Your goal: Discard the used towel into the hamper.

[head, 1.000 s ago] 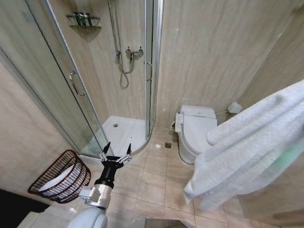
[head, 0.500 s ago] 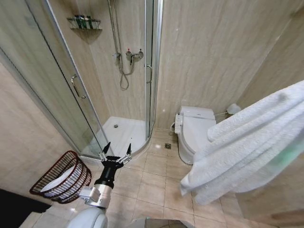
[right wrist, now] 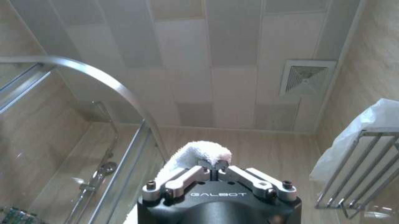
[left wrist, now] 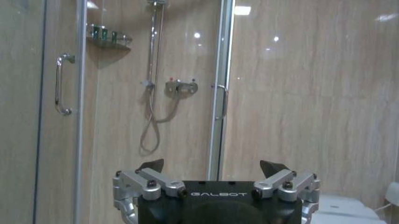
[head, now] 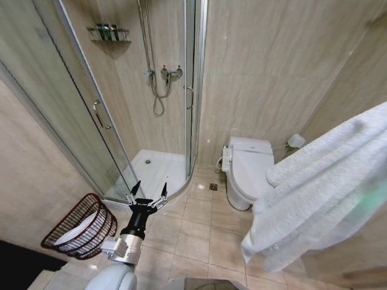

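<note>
The towel (head: pixel 320 199) is white and thick, and it hangs large across the right of the head view. My right gripper (right wrist: pixel 214 164) is raised towards the ceiling and shut on a fold of the towel (right wrist: pixel 196 156). The hamper (head: pixel 81 226), a dark reddish-brown wire basket, stands tilted on the floor at the lower left with something white inside it. My left gripper (head: pixel 147 188) is held out low in front of me, just right of the hamper, open and empty. In the left wrist view the left gripper (left wrist: pixel 212 165) faces the shower.
A glass shower cabin (head: pixel 154 96) with a curved door fills the corner ahead. A white toilet (head: pixel 247 169) stands against the wall to the right. Beige tiled floor (head: pixel 193 229) lies between them. A metal wall rack (right wrist: pixel 358 172) is near my raised right gripper.
The whole head view has shifted slightly, so the camera moved. The towel's hanging end swung left, then back right and lower. The left gripper holds its pose.
</note>
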Available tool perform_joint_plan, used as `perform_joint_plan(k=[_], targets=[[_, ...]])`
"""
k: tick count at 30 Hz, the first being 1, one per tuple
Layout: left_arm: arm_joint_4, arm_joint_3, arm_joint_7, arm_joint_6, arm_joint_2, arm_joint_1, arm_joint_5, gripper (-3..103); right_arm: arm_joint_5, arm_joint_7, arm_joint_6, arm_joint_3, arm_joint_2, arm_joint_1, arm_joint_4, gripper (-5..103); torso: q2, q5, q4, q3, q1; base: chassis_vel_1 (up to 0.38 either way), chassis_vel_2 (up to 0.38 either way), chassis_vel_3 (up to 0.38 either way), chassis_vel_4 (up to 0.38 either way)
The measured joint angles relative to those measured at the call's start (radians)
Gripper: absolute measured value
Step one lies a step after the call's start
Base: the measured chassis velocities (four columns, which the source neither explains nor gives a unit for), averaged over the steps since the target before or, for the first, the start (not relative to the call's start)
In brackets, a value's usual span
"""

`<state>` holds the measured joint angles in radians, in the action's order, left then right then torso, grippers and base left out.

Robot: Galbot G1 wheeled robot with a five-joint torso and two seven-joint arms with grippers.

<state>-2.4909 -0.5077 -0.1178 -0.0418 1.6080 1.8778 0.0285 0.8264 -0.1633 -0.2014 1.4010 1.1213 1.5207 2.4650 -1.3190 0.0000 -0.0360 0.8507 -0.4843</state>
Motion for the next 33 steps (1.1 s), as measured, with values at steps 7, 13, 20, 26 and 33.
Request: perform_joint_plan(k=[7, 13, 20, 26, 33], targets=[[0.000, 0.000, 0.000, 0.000, 0.000, 0.000, 0.000, 100, -0.007, -0.008, -0.001, -0.014, 0.009, 0.004, 0.005, 2, -0.036, 0.0000, 0.0000, 0.020, -0.016, 0.000, 0.000, 0.000, 0.000], [0.000, 0.000, 0.000, 0.000, 0.000, 0.000, 0.000, 100, -0.009, -0.008, -0.001, -0.015, 0.007, 0.001, 0.005, 2, -0.072, 0.0000, -0.0001, 0.039, -0.033, 0.000, 0.000, 0.000, 0.000], [0.000, 0.000, 0.000, 0.000, 0.000, 0.000, 0.000, 100, -0.008, -0.009, -0.001, -0.015, 0.009, 0.003, 0.005, 2, -0.078, 0.0000, 0.0000, 0.042, -0.036, 0.000, 0.000, 0.000, 0.000], [0.000, 0.000, 0.000, 0.000, 0.000, 0.000, 0.000, 100, 0.001, -0.005, -0.003, -0.015, 0.007, 0.005, 0.011, 2, -0.075, 0.0000, 0.0000, 0.041, -0.035, 0.000, 0.000, 0.000, 0.000], [0.000, 0.000, 0.000, 0.000, 0.000, 0.000, 0.000, 100, 0.027, 0.005, -0.006, -0.014, 0.001, -0.004, 0.022, 2, -0.071, 0.0000, 0.0001, 0.038, -0.033, 0.000, 0.000, 0.000, 0.000]])
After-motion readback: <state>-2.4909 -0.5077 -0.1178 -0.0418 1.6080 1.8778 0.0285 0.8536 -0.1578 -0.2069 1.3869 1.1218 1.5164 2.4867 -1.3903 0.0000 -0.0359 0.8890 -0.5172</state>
